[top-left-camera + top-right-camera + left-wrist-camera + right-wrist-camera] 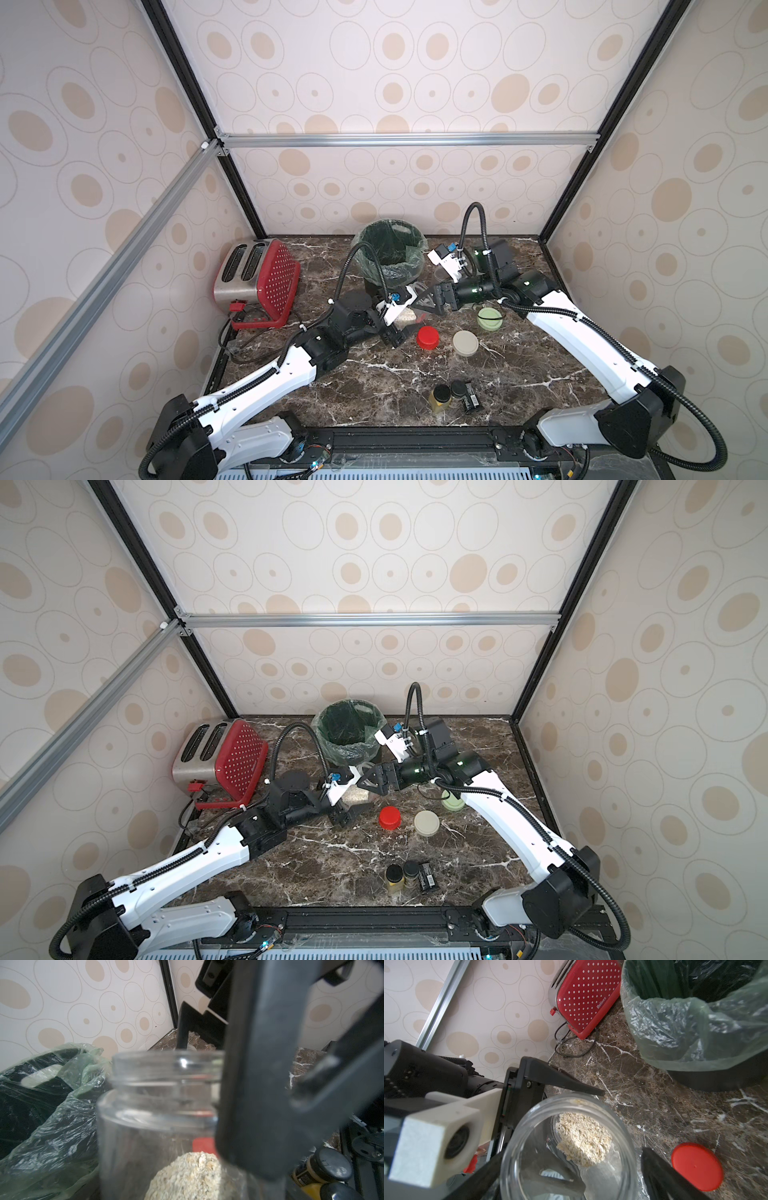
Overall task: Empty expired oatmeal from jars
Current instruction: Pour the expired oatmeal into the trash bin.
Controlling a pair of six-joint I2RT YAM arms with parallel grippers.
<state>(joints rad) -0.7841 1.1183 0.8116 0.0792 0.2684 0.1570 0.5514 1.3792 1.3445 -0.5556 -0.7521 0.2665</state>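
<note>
The step in hand looks like the pour itself: all three lids are off and lie on the counter (374,386), the red lid (428,337) nearest the work, the beige lid (465,343) beside it and the pale green lid (490,318) partly under the right arm. The left pincer (407,324) grips an uncapped jar (158,1088) by its body, just in front of the lined bin (399,270). A small heap of oatmeal (583,1138) sits banked against one side of the jar's base. The right pincer (426,301) hovers at the jar's mouth with its jaws spread wide and the jar's rim between them (one finger on each side of the rim in the right wrist view, neither clearly touching). The next move probably calls for the right pincer to close on the jar and hold it while the left lets go and regrips. Then the left can carry the jar over the bin's rim and tip it well past level, so that the flakes slide out inside the liner and not onto the marble. The jar is lifted clear of the counter. The other jars are only faint clear shapes between the bin and the right arm, and their contents cannot be made out.
</note>
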